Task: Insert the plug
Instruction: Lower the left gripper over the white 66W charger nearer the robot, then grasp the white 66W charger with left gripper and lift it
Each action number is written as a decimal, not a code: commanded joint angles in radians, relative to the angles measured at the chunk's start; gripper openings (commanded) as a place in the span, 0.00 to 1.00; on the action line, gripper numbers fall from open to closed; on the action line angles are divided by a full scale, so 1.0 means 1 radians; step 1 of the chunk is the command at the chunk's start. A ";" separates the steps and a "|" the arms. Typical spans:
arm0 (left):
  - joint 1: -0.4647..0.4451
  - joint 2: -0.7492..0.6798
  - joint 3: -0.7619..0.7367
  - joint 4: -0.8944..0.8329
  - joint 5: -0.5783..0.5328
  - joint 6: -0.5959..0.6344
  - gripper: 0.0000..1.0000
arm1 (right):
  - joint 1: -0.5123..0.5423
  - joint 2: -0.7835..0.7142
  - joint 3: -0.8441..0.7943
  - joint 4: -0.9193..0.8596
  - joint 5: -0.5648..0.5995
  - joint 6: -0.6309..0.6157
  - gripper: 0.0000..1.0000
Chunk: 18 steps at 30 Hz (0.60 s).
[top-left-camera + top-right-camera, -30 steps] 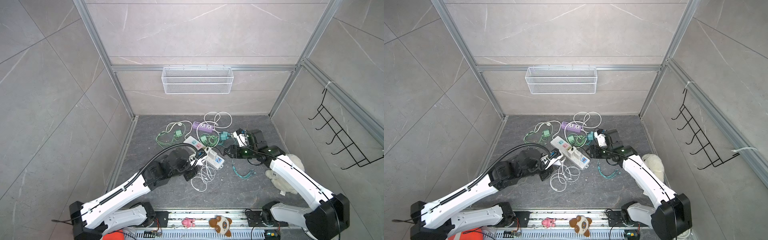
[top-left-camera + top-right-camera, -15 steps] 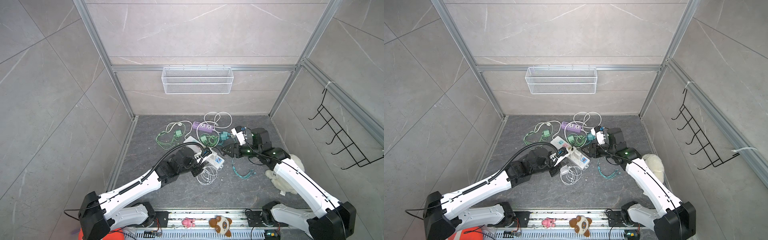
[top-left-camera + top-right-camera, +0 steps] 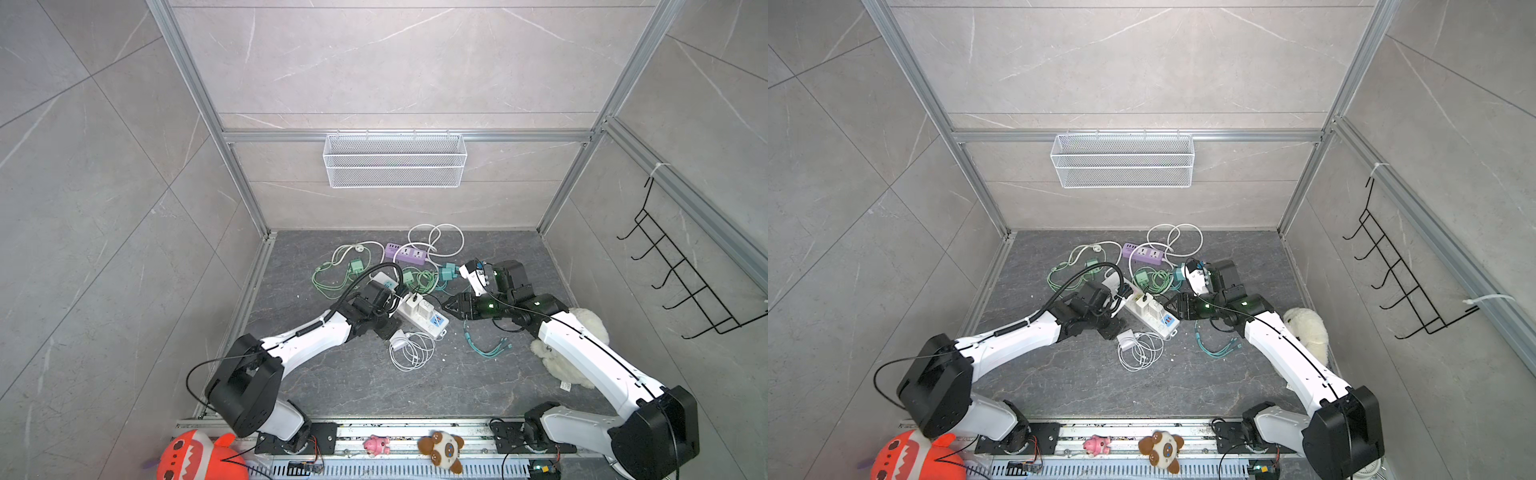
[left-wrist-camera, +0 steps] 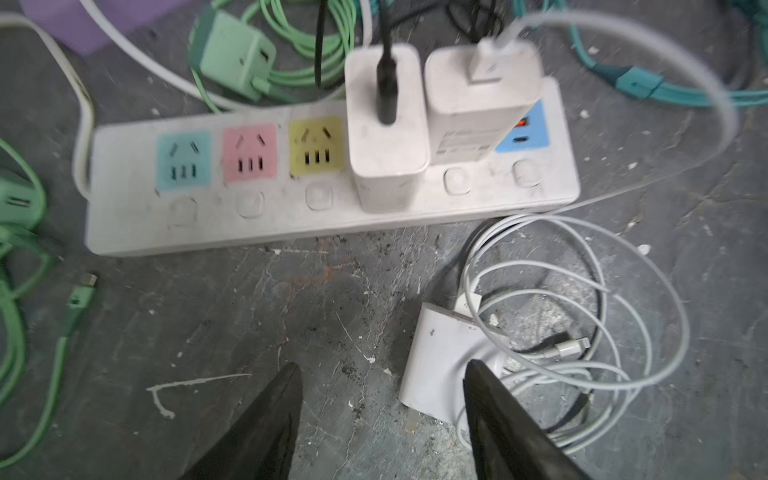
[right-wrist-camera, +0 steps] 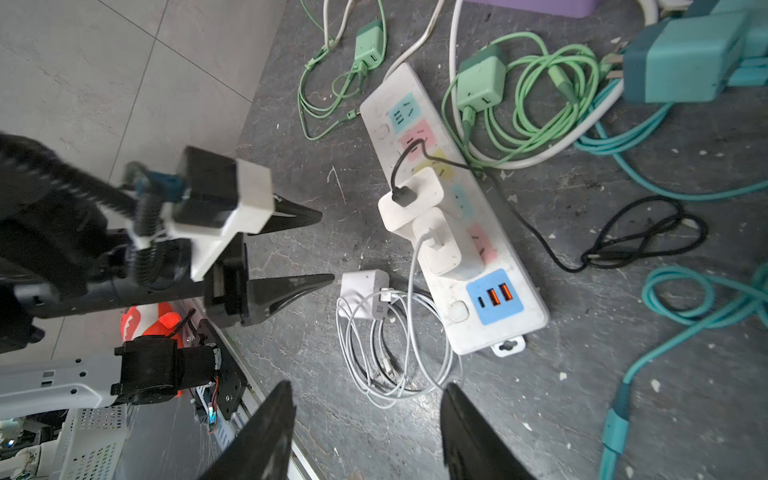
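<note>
Left fingers (image 4: 266, 424) released, empty, lower frame, just beside loose white charger (image 4: 436, 365) on bench (image 4: 208, 332). Right fingers (image 5: 266, 436) released, empty. Two white plugs (image 4: 386, 166) seated in power strip (image 4: 249, 224), mid-frame.

Stretches the left arm (image 3: 307, 345) low and forward from the near-left base, black wrist beyond the white forearm. Holds the left gripper (image 4: 382, 368) with jaws parted and nothing between them. Angles the right arm (image 3: 582, 349) in from the near right, right gripper (image 5: 369, 386) pointing toward the left one, jaws likewise parted and empty. Leaves a gap between the two grippers.
</note>
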 commanded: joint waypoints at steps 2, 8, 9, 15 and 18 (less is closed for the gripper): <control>0.003 0.058 0.045 0.001 0.054 -0.030 0.68 | -0.001 -0.003 -0.012 -0.022 0.005 -0.025 0.58; 0.002 0.114 0.054 -0.019 0.114 -0.042 0.75 | 0.000 -0.017 -0.019 -0.028 0.006 -0.038 0.59; 0.002 0.114 0.050 -0.022 0.123 -0.049 0.76 | -0.001 -0.017 -0.019 -0.031 0.006 -0.040 0.59; -0.004 0.064 0.008 -0.016 0.170 -0.084 0.81 | 0.000 -0.008 -0.018 -0.032 0.006 -0.049 0.59; -0.009 0.054 -0.017 -0.011 0.169 -0.088 0.83 | -0.001 -0.004 -0.020 -0.027 0.006 -0.049 0.60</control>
